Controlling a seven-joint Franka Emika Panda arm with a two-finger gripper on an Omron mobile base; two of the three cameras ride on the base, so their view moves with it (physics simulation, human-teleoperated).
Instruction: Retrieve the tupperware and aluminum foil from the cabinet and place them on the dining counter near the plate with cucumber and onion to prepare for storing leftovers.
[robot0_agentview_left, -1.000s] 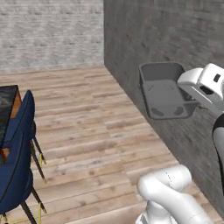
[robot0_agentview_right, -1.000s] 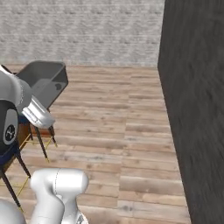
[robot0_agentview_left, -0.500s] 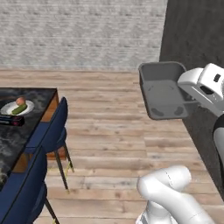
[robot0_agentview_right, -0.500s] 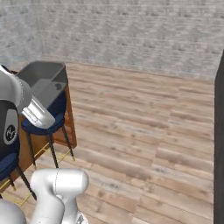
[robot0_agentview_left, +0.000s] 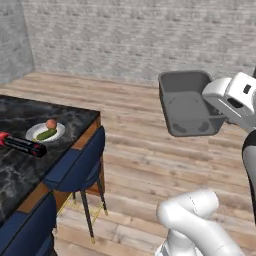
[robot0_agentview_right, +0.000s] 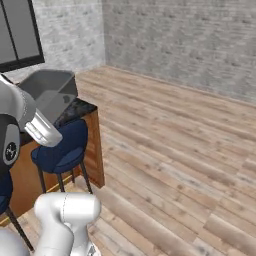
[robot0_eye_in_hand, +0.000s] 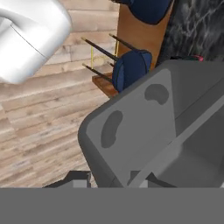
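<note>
The claw was mostly hidden: in the hand view just its dark finger tips showed at the bottom edge, pressed against the near wall of the tupperware, one on each side of that wall, so it appeared clamped on the tub's rim, though the contact itself was cut off by the frame. In the left base view the tupperware hung in the air above the wooden floor, tipped so its open inside faced the camera, its right edge covered by the white wrist, which hid the claw there. In the right base view the tub sat just beyond the arm's wrist, near the end of the worktop, whose far part was cut off by the frame. On the black marble worktop in the left base view, well apart from the held tub, the aluminum foil lay flat, its left end cut off by the picture edge, just in front of the plate; its label writing was too small to read. The cucumber and the onion lay on the plate, touching or nearly so. Blue stools stood against the worktop's side.
</note>
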